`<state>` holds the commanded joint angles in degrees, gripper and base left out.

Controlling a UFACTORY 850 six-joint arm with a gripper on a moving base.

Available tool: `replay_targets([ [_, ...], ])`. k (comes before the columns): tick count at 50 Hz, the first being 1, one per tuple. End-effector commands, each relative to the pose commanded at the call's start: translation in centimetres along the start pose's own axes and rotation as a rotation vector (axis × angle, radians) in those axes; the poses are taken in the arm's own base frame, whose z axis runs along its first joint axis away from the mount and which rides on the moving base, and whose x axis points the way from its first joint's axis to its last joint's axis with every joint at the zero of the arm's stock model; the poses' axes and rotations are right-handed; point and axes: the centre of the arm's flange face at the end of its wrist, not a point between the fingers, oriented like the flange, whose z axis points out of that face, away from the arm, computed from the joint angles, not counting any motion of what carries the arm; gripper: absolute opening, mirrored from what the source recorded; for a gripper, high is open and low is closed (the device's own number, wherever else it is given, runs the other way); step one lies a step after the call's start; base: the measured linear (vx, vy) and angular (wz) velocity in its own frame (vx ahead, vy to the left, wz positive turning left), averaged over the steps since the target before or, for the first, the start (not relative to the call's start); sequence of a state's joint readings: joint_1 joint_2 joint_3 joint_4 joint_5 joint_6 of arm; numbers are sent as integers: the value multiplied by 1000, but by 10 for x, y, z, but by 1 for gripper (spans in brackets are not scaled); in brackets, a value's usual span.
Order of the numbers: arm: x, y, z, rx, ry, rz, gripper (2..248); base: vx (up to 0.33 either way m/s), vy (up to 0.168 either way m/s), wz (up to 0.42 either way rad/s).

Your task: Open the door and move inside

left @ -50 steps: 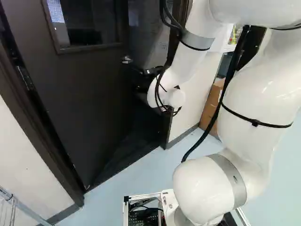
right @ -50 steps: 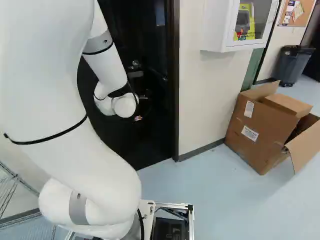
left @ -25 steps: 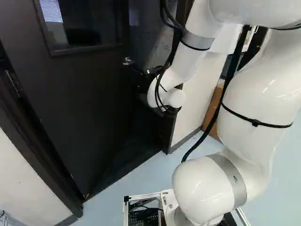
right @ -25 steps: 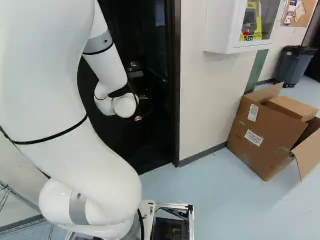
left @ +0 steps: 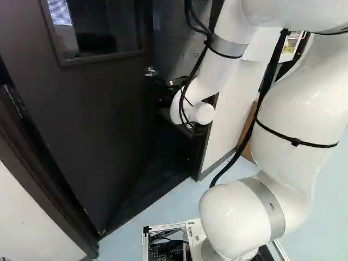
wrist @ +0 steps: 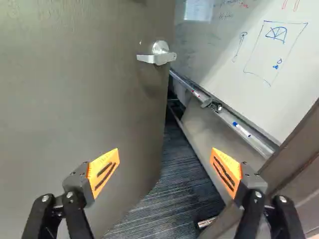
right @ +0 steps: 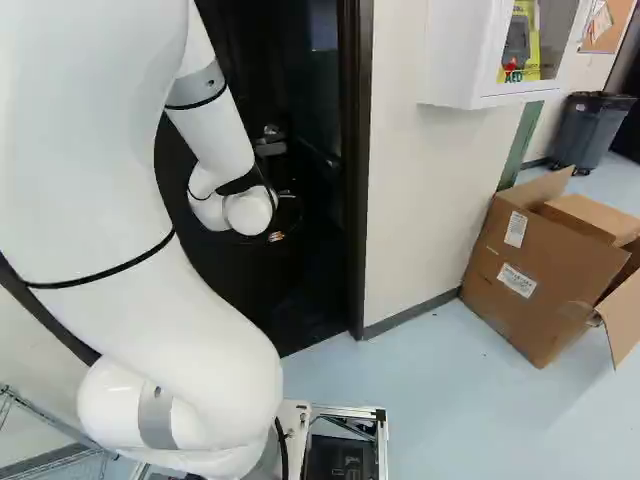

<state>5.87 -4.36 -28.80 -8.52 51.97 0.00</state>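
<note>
1. The door (left: 98, 119) stands partly open, swung inward from the left post (left: 32, 155), which carries its hinge edge. Its window (left: 103, 32) is in its upper part.
2. The handle (wrist: 157, 56), a metal lever, is on the door face near the free edge.
3. The hand (left: 167, 100) is released, fingers spread with nothing between them. Seen along the wrist, one orange pad (wrist: 103, 172) is against the view of the door face, the other toward the right post (right: 356, 180); both lie nearer the camera than the handle. I cannot tell how close either comes to the door.
4. Between the door's free edge and the right post is the open way in, with the arm's (left: 215, 70) far end reaching into it.
5. Past the door's edge, dark striped carpet (wrist: 159, 211) runs inward, its visible strip narrowing between the door and the whiteboard (wrist: 214, 64).
6. Beyond the door's edge, the whiteboard's tray (wrist: 254, 142) juts along its lower side, bearing markers. A small cylinder (wrist: 206, 222) lies low beside the right post.
7. On the robot's side of the door, pale floor (right: 450, 400) reaches the threshold. The base (right: 378, 450) is in front of the doorway.
8. Right of the door, past its post, come the wall (right: 405, 200), a white cabinet (right: 450, 60) on it, a box (right: 535, 280) with flaps out, and a bin (right: 592, 130) farther back.
</note>
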Motion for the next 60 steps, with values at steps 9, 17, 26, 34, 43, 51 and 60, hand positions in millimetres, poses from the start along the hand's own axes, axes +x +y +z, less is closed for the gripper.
replay_targets([
  [9,0,0,0,0,0,0,247,57,58,-8],
  [17,0,0,0,0,0,0,247,57,55,-13],
  [26,0,0,0,0,0,0,247,56,55,-11],
  [34,0,0,0,0,0,0,247,49,40,-13],
  [43,0,0,0,0,0,0,247,51,31,-6],
  [51,0,0,0,0,0,0,247,64,25,-14],
  [60,0,0,0,0,0,0,247,67,4,3],
])
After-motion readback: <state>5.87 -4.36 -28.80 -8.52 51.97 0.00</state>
